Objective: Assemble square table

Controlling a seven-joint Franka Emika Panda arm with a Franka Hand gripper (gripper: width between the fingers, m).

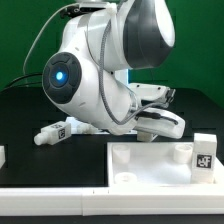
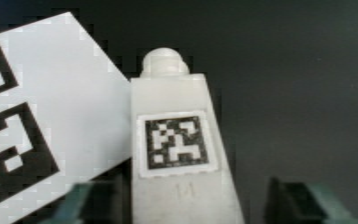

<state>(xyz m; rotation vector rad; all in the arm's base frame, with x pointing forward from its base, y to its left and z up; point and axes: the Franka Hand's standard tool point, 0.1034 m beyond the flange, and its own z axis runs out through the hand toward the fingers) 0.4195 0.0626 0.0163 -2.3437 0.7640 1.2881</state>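
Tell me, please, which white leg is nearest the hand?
The tagged leg between the hand's open fingers, in the wrist view; another leg lies apart on the table at the exterior view's left.

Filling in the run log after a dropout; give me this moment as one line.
gripper open around tagged leg | spare leg lying on table, exterior view's left | square panel flat on table

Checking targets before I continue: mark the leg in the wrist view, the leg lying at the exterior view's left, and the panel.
Wrist-view leg (image 2: 172, 140): wrist view, on its tag.
Lying leg (image 1: 53, 132): exterior view, middle of its shaft.
Panel (image 1: 160, 166): exterior view, bare flat face.
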